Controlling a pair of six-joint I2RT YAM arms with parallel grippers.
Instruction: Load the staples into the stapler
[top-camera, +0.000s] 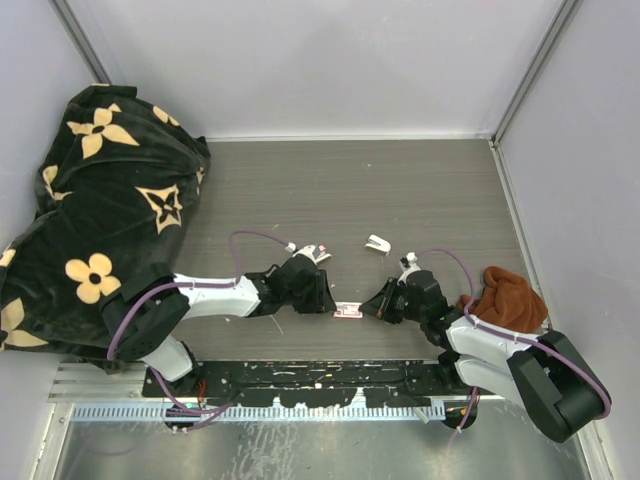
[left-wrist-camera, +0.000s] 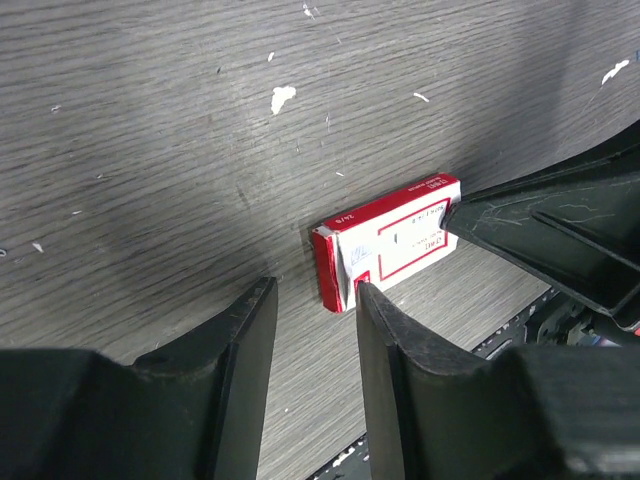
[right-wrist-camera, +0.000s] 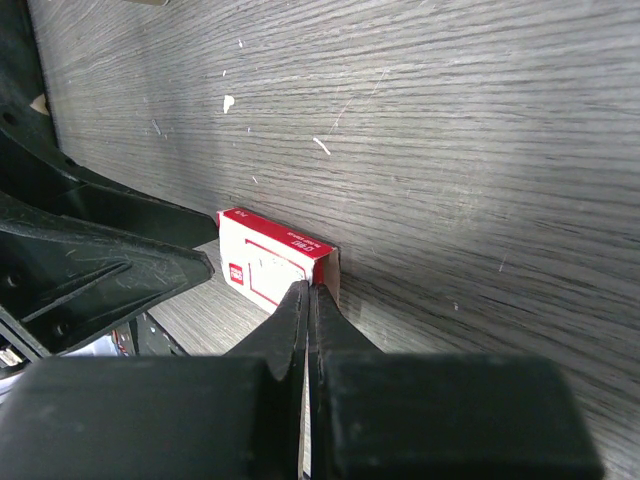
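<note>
Right wrist view shows the right gripper (right-wrist-camera: 308, 292) with its jaws pressed together, tips at one end of the staple box (right-wrist-camera: 268, 262); whether they pinch its flap cannot be told. At the other end the left gripper (left-wrist-camera: 316, 293) has its jaws apart, holding nothing. The box lies flat on the table (top-camera: 400, 190), its contents hidden and its label unreadable. Farther off lies a white stapler (top-camera: 377, 243), too small to make out

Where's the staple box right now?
Top view: the staple box lies flat on the table near its front edge, between the left jaws and the right jaws.
</note>
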